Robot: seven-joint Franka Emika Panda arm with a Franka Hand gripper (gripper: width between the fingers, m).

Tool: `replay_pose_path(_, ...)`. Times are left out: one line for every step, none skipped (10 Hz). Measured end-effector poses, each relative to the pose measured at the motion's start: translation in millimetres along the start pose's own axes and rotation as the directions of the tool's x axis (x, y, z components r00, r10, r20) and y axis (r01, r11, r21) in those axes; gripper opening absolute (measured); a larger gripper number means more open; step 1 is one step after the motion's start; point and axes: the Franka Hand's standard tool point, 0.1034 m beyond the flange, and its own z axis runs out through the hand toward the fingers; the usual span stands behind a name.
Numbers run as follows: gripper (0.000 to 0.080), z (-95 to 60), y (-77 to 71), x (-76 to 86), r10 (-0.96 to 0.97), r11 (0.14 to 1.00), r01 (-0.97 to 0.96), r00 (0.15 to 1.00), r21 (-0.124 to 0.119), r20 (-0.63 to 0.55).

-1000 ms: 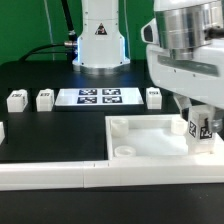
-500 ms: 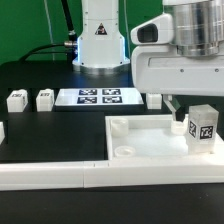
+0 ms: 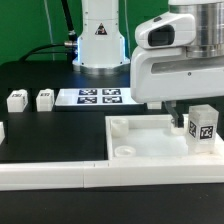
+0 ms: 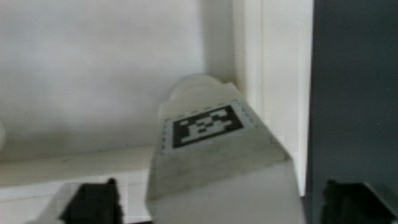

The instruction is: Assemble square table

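The fingers [image 4: 93, 203] are spread wide, one on each side of a tagged white leg [image 3: 204, 125], with a gap on both sides, so they grip nothing. The leg stands upright on the square table top [image 3: 150, 140], near its front rim toward the exterior view's right. The top lies on the black bench [image 3: 50, 135].

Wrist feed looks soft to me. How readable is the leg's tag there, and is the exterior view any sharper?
Wrist view: soft throughout; the leg is close and blurred, its tag smeared but recognisable, the fingertips dark blobs. Exterior view: sharper, the tag clearer; the bright white arm hides part of the tabletop; no harsh glare.
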Motion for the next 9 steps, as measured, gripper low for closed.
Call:
replay_pose_path(0.0386,0.1,0.2,0.0,-0.001,1.000,0.001,1.000,0.000,0.000)
replay_pose_path(0.0290,0.2,1.1,0.1,0.030,1.000,-0.030,1.000,-0.001,0.000)
replay_pose_path(0.0290,0.2,1.7,0.2,0.118,0.993,-0.118,0.993,-0.001,0.000)
replay_pose_path(0.0290,0.2,2.3,0.3,0.192,0.981,-0.192,0.981,-0.001,0.000)
replay_pose_path(0.0290,0.1,3.0,0.5,0.259,0.966,-0.259,0.966,-0.001,0.000)
replay_pose_path(0.0290,0.4,5.0,0.8,0.397,0.918,-0.397,0.918,0.012,0.006)
replay_pose_path(0.0290,0.8,6.7,0.5,0.535,0.844,-0.536,0.844,0.019,0.018)
replay_pose_path(0.0290,1.3,7.8,-0.1,0.656,0.754,-0.656,0.755,0.022,0.025)
replay_pose_path(0.0290,1.4,8.3,-0.7,0.769,0.637,-0.770,0.638,0.022,0.037)
